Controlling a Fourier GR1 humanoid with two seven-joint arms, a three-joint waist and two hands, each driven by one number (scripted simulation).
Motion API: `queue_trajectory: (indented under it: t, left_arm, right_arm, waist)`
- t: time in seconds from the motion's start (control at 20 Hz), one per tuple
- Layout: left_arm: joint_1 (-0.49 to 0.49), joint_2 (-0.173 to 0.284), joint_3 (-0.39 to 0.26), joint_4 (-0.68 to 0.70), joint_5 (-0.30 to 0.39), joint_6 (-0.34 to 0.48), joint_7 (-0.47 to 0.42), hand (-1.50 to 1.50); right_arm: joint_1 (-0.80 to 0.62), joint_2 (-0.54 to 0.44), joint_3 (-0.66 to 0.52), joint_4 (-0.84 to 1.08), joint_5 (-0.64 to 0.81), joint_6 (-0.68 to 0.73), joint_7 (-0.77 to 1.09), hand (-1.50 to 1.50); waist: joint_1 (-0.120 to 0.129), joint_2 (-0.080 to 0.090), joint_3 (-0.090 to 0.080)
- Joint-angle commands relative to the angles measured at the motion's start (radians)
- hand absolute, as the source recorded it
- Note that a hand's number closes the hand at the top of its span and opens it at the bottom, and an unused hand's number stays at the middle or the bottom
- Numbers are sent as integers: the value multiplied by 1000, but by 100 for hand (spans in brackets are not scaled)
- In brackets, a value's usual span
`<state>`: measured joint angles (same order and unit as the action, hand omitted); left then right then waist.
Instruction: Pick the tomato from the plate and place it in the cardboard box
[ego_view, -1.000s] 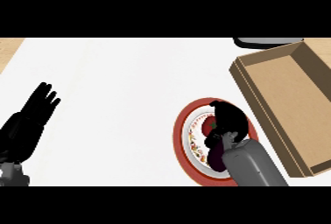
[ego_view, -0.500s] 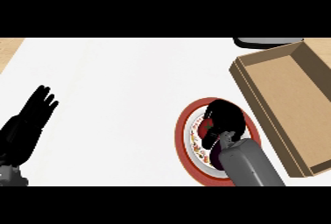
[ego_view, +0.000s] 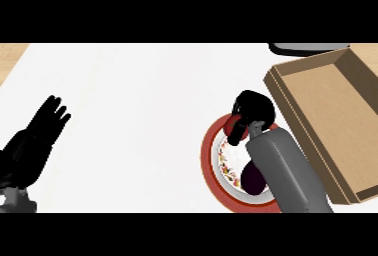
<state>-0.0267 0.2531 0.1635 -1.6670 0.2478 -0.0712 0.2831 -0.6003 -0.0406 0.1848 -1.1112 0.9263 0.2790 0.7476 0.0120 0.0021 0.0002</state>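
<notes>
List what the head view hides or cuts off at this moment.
- Tomato: only partly in sight; the right hand and forearm cover much of the plate.
- Cardboard box: its right side runs past the view's edge.
- Dark object at the top: cut off, unidentifiable.
- Left hand: its forearm leaves the lower edge.

Bright, even light, no glare.

The white counter (ego_view: 148, 100) is evenly lit, almost washed out, with no clear light source. Under the right arm (ego_view: 284, 170) a dark purple object lies on the plate (ego_view: 210, 155). The box (ego_view: 325, 115) walls shade softly inside. Edges look soft throughout.
</notes>
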Motion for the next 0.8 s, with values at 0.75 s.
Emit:
queue_trajectory:
  t: [0.75]
  left_arm:
    - [-19,-21,14,33,-29,9,-6,0]
  right_arm:
    - [-320,16,49,-326,206,57,243,150]
  waist:
    - [-20,-9,-1]
